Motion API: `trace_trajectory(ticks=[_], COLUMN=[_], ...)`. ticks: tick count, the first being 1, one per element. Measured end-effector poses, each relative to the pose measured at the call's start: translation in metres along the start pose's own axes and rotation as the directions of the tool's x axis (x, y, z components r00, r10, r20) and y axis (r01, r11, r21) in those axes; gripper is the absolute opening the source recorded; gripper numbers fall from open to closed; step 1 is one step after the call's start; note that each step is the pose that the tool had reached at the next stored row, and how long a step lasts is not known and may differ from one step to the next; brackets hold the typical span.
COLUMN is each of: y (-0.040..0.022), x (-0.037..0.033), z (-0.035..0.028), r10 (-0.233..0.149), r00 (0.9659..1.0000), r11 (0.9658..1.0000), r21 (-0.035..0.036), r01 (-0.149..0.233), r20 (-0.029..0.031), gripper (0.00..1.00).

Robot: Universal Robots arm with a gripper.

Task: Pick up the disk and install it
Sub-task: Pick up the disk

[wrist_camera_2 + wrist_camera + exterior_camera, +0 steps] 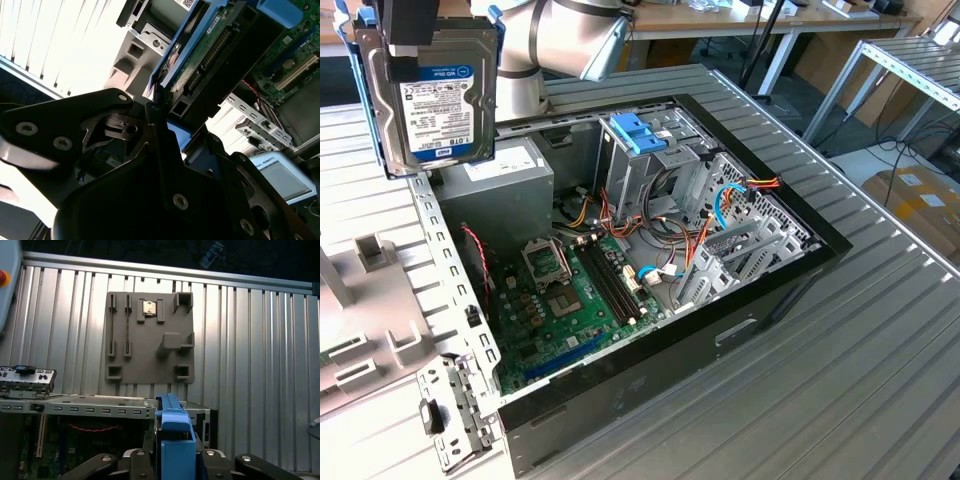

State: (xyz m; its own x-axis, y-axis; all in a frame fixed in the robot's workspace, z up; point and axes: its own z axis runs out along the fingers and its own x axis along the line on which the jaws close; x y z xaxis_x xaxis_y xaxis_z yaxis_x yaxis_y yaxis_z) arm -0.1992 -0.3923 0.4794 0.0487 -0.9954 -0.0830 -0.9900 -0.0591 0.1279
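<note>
The disk [436, 96], silver with a white-and-blue label and blue side rails, hangs upright in the air at the exterior view's top left, above the back corner of the open computer case [775, 300]. My gripper [412, 22] grips it from above, shut on its top edge. In the first wrist view the disk's blue rail [174, 436] stands edge-on between the black fingers [227, 465]. The second wrist view shows the disk's green circuit-board underside [212, 42] running out from between the gripper fingers [85, 125].
Inside the case lie a green motherboard [555, 305], a grey power supply [498, 178] and a metal drive cage with a blue bracket [638, 132] on top. A grey fixture plate [149, 337] and a loose metal I/O panel [447, 420] rest on the ribbed table [880, 370].
</note>
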Motion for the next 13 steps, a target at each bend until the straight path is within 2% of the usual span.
trace_trajectory(ticks=[13], y=[-0.0088], x=[0.0005], z=[-0.0002], r10=[0.000], r00=[1.0000], r11=[1.0000], r21=[0.0000], r01=[0.000], r20=[0.0000], gripper=[0.37])
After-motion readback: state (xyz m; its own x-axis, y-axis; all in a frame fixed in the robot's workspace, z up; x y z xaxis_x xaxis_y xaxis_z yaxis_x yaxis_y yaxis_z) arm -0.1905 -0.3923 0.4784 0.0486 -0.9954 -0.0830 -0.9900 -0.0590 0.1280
